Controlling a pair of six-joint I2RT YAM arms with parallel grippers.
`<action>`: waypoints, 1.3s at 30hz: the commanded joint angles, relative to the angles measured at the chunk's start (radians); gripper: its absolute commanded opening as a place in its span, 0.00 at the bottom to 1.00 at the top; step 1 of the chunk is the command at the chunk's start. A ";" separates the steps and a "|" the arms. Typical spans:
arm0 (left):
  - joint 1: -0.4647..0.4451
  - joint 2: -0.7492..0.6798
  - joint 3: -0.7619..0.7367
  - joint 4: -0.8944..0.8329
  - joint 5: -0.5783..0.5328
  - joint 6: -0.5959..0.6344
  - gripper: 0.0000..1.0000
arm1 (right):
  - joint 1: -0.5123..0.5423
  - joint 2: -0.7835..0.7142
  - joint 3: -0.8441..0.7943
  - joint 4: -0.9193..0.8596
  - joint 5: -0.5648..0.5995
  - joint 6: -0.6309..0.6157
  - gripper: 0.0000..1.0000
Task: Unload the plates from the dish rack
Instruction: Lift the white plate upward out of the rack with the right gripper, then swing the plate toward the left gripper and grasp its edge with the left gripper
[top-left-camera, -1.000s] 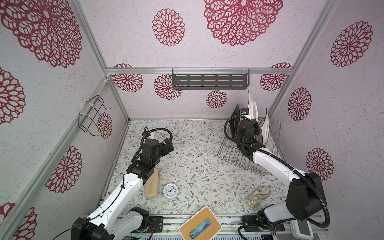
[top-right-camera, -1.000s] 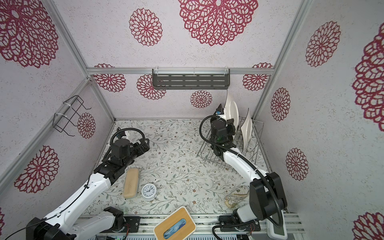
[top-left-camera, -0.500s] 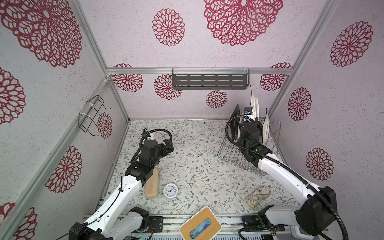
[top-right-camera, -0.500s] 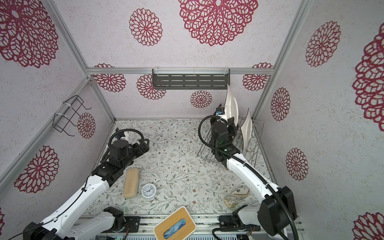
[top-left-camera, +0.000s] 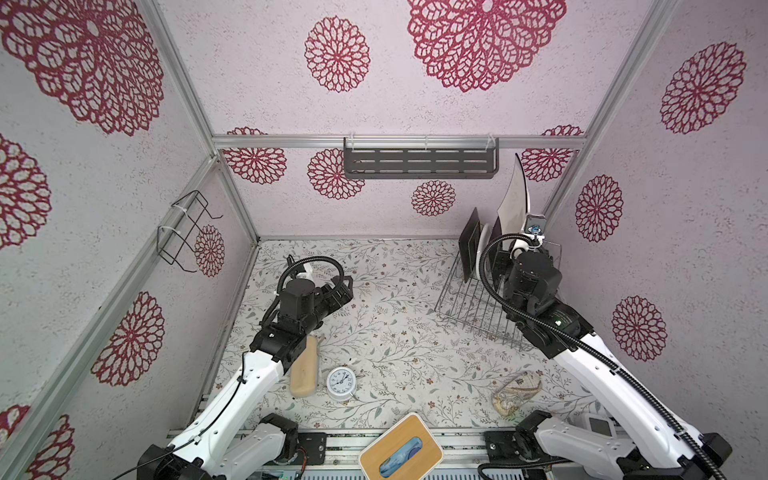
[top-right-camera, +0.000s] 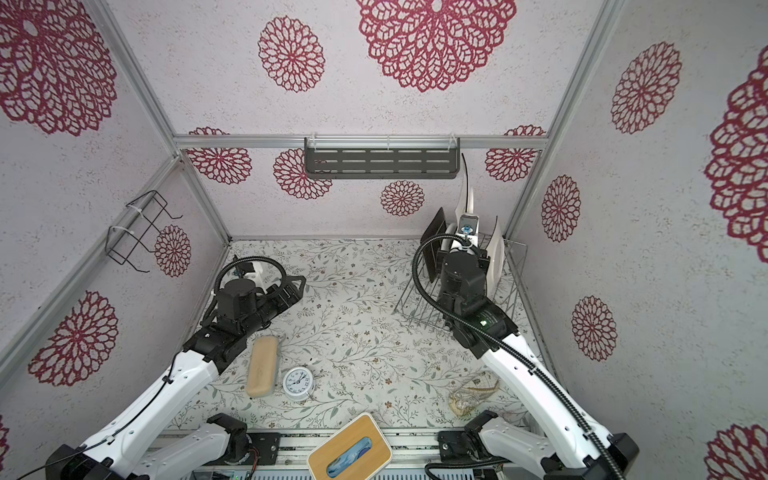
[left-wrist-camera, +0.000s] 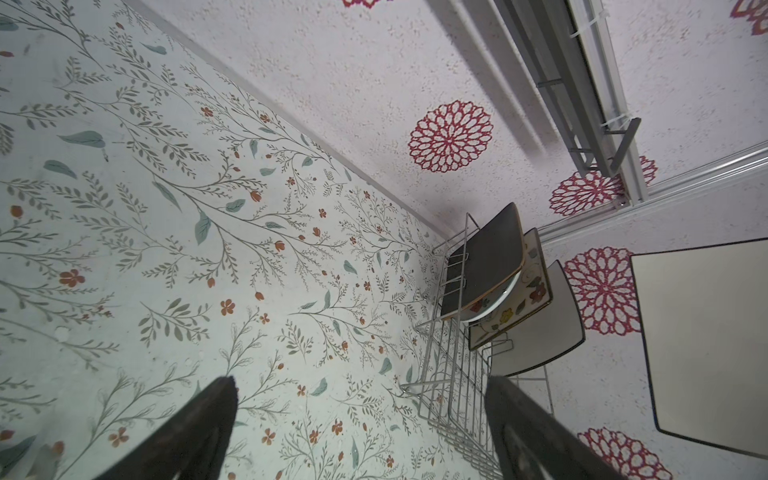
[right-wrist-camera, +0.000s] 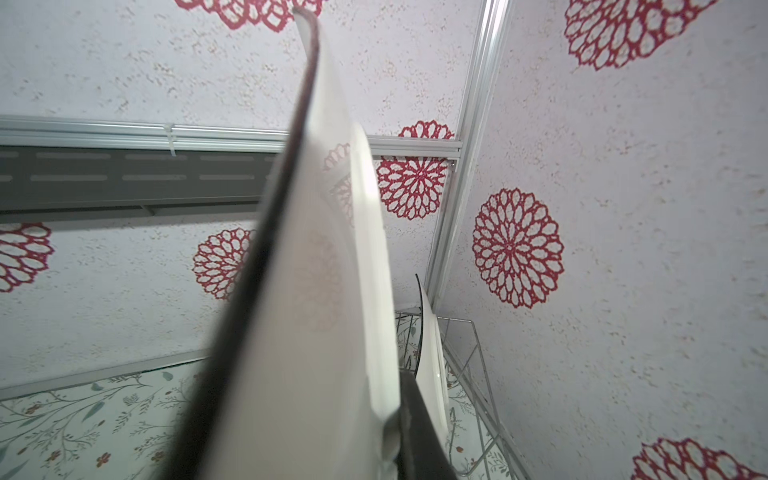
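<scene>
White plate (top-left-camera: 513, 199) held edge-up above dish rack (top-left-camera: 469, 307) at 2 o'clock, likely to clear its prongs | right gripper (top-left-camera: 517, 245) clamps its lower edge | left gripper (left-wrist-camera: 360, 380) spread wide, empty, at 10 o'clock

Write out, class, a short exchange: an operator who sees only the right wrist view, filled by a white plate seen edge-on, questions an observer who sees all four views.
Operator: Does my white plate stand higher than the others?
Observer: Yes. In both top views its upper corner rises well above every plate in the dish rack.
Operator: What is the left claw doing?
Observer: It is open and empty, over the floral table, facing the rack.
Operator: Which plate stands at the rack's end nearest that claw?
Observer: A dark plate, standing on edge.
</scene>
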 joint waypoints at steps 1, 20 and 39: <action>-0.009 0.007 0.001 0.060 0.039 -0.032 0.97 | 0.000 -0.072 0.039 0.088 -0.096 0.174 0.00; -0.009 0.031 -0.006 0.153 0.109 -0.107 0.97 | 0.000 -0.127 -0.139 0.232 -0.491 0.586 0.00; -0.009 0.116 -0.015 0.286 0.206 -0.155 0.99 | 0.004 0.046 -0.385 0.740 -0.870 1.053 0.00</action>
